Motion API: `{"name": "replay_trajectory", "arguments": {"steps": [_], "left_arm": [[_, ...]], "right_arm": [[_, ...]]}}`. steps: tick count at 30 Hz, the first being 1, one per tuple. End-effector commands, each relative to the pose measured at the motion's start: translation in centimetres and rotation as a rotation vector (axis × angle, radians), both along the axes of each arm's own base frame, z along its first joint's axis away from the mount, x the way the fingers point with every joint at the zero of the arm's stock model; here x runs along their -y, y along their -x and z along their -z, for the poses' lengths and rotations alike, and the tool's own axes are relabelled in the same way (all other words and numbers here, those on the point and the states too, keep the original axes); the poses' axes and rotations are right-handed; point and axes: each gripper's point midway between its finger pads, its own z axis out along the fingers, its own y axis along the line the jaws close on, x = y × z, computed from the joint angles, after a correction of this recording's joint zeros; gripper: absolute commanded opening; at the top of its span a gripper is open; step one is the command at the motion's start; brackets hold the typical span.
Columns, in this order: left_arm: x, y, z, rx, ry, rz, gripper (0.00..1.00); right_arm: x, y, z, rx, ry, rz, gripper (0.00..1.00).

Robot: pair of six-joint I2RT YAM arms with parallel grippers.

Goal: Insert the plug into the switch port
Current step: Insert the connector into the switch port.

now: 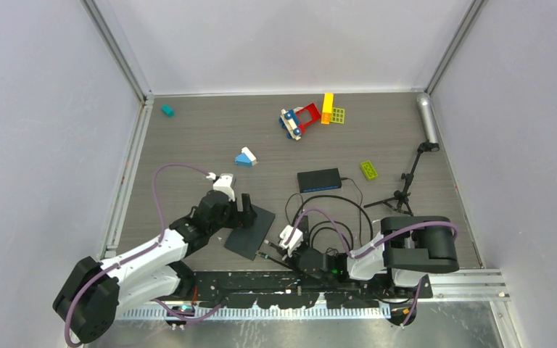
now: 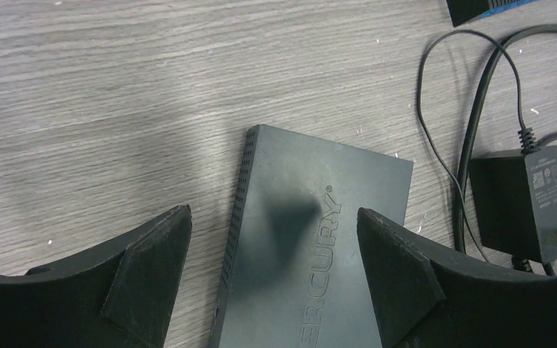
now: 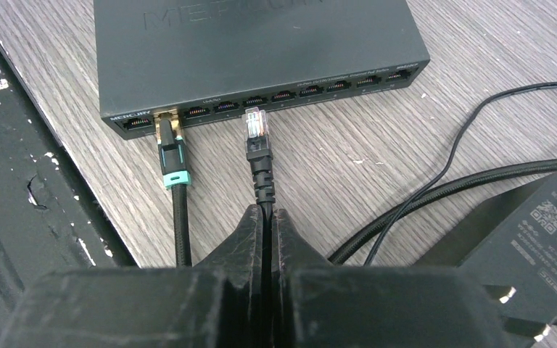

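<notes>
1. Right end effector (image 3: 267,217): fingers pinched narrow on the black cable, just behind the plug (image 3: 255,123). Gripping the strain-relief boot rather than the clear head leaves the whole head free to enter a port, I think.
2. The plug sticks straight out ahead of the fingertips, off the worktop (image 3: 377,159) and pointing at the port row (image 3: 312,90) on the near face of the switch (image 3: 261,43). Its tip sits just short of an empty port near the middle of the row and is not seated. I can't tell whether it touches the face.
3. To the left of the plug, a teal-booted cable (image 3: 174,165) is already plugged in, second port from that end. There is an open gap between the two, so the fingers shouldn't foul it.
4. To the right of and below the right end effector lies a power adapter (image 3: 533,232) with loose cord loops. These are beside the approach line, not across it.
5. Left end effector (image 2: 274,232): spread wide and holding nothing. It hangs over the switch with one finger towards each side of the housing. My read is that it is placed to brace the housing so a push from the plug won't slide it away.
6. Judgement: the step in hand is final alignment. Next comes a short straight push along the cable axis. The risk is the tip catching the port lip, or the unbraced switch skidding.
</notes>
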Motion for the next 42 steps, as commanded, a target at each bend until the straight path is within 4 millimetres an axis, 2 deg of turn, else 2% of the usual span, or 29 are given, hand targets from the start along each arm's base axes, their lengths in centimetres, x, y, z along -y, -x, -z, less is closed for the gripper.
{"name": "replay_trajectory", "arguments": {"steps": [1,14,32,42], "left_arm": [[1.3,-0.2,-0.9,0.017,0.034,0.054,0.85],[0.1,1.0,0.3,-0.058,0.029,-0.006,0.83],[0.8,1.9,1.4,-0.134,0.056,0.004,0.75],[1.1,2.1,1.7,-0.155,0.05,0.024,0.72]], "right_arm": [[-0.6,0.5,-0.1,-0.005,-0.015,-0.032,0.01],[-0.9,0.4,-0.2,0.007,-0.03,-0.037,0.01],[-1.9,1.3,-0.7,0.017,-0.065,-0.116,0.0],[-0.6,-0.8,-0.9,0.038,-0.084,0.04,0.0]]}}
